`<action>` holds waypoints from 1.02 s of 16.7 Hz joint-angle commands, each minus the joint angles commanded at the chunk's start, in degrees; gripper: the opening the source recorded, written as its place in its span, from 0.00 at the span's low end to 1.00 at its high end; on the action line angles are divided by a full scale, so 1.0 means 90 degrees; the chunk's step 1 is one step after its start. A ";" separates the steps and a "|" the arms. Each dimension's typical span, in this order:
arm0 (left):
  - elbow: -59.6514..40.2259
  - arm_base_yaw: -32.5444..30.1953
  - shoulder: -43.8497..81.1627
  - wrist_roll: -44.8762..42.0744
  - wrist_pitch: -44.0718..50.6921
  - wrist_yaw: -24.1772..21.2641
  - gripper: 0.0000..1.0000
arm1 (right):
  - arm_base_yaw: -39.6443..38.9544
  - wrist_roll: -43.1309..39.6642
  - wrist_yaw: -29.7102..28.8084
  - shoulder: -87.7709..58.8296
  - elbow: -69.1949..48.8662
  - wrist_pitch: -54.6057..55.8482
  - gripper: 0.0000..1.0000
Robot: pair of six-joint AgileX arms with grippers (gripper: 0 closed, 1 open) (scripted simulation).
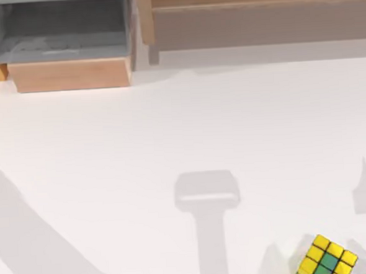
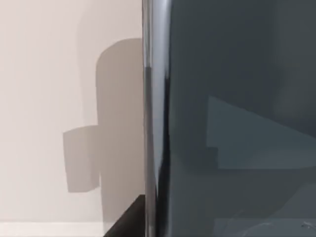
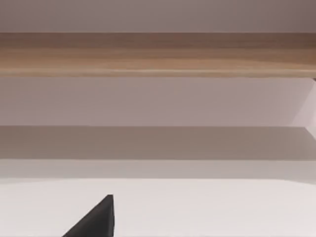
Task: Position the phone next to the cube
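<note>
Cube (image 1: 326, 258) sits on the white bench (image 1: 182, 131) at the near edge of the top view, right of centre, turned at an angle, partly cut by the frame. Left of the cube, on bare bench, lies a T-shaped shadow: broad rounded block over a narrow stem. Left wrist view has the phone (image 2: 237, 123) very close to the lens, dark slate face w/ glossy rim running upright, and the same sort of shadow on the bench behind it. My read: phone is up off the bench, prob. carried by the left arm, but the T-shaped shadow doesn't mark where it hangs relative to the cube. Can't tell if the left jaws are clamped on it; a dark wedge shows beside the rim, nothing more. Right wrist view looks across bench to a wooden shelf (image 3: 158, 52) w/ a dark wedge low in frame; can't tell the right jaws' state either, arm prob. idle. Room: bench between shadow and cube is bare, so a set-down left of the cube looks open. Grey drawer box (image 1: 65, 32) and shelf are far behind the cube, no bother. Risk: cube is close to the near edge, so phone should land beside it, not in front, w/o nudging it.
</note>
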State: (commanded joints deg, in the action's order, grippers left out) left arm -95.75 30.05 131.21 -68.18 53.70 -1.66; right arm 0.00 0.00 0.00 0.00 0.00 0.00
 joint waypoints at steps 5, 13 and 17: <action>0.0000 0.0000 0.0000 0.0000 0.0000 0.0000 0.00 | 0.0000 0.0000 0.0000 0.0000 0.0000 0.0000 1.00; -0.0069 -0.0013 -0.0174 0.0041 0.0218 -0.0046 0.00 | 0.0000 0.0000 0.0000 0.0000 0.0000 0.0000 1.00; -0.0236 -0.0015 -0.0292 0.0045 0.0529 -0.0045 0.00 | 0.0000 0.0000 0.0000 0.0000 0.0000 0.0000 1.00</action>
State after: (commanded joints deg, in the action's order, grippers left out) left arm -97.88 29.92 128.58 -67.77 58.46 -2.07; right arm 0.00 0.00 0.00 0.00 0.00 0.00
